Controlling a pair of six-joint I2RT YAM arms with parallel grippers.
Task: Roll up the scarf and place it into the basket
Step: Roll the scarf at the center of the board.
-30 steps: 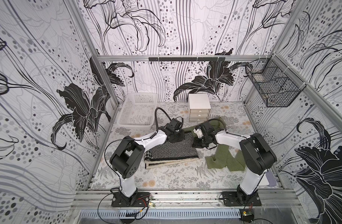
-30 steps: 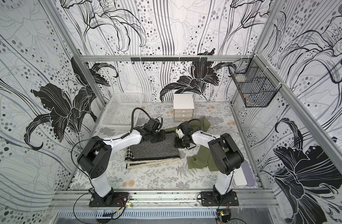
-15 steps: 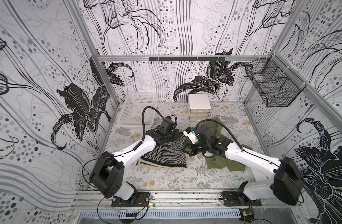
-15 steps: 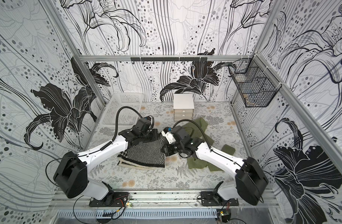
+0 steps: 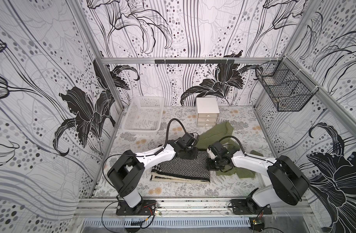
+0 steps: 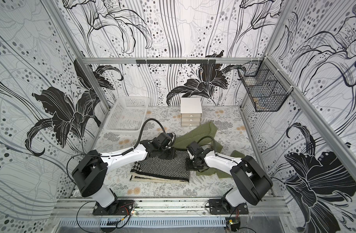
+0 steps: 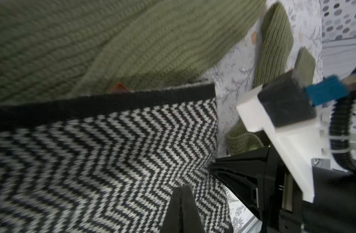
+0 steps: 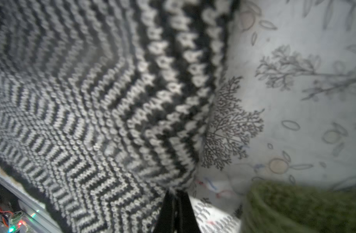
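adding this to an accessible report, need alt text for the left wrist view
A black-and-white herringbone scarf fills most of the view, the shut left claw empty above it in the foreground. Beyond its black border lies green knit fabric, and the right claw grips the scarf's edge over the floral tablecloth.

Scarf (image 5: 183, 168) is a black-and-white herringbone knit, matt and kinda fuzzy, with a woolly cream edge. Green cloth (image 7: 132, 40) is chunky ribbed knit, also matt. Basket (image 5: 130, 113) is smooth white plastic with a slight sheen. Drawers (image 5: 207, 105) look matt white, can't tell the material. Wire basket (image 5: 284, 92) is thin black metal. Table cover (image 5: 243, 129) is matt and printed, rails (image 5: 193, 60) bare brushed metal, arms (image 5: 159, 156) glossy white shells with matt black joints.
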